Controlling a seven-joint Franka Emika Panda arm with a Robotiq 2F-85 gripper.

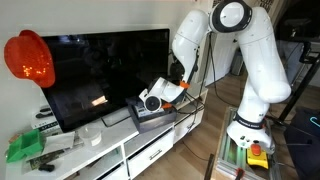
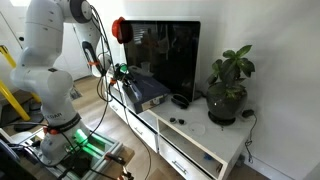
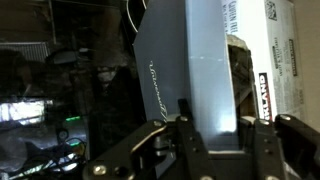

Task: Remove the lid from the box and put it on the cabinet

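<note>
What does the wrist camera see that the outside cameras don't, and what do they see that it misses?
Only the wrist view shows the fingers close up, curly writing on the side of the lid and a white printed carton. Only the exterior views show the potted plant and the white cabinet. Both show the grey lid.

The box [image 2: 148, 95] lay on the cabinet [image 2: 215, 140] at the end beside the robot, before the TV [image 2: 165, 55], while the plant [image 2: 228, 90] stood at the opposite end, and a small container [image 1: 25, 148] near that end's front edge.
</note>
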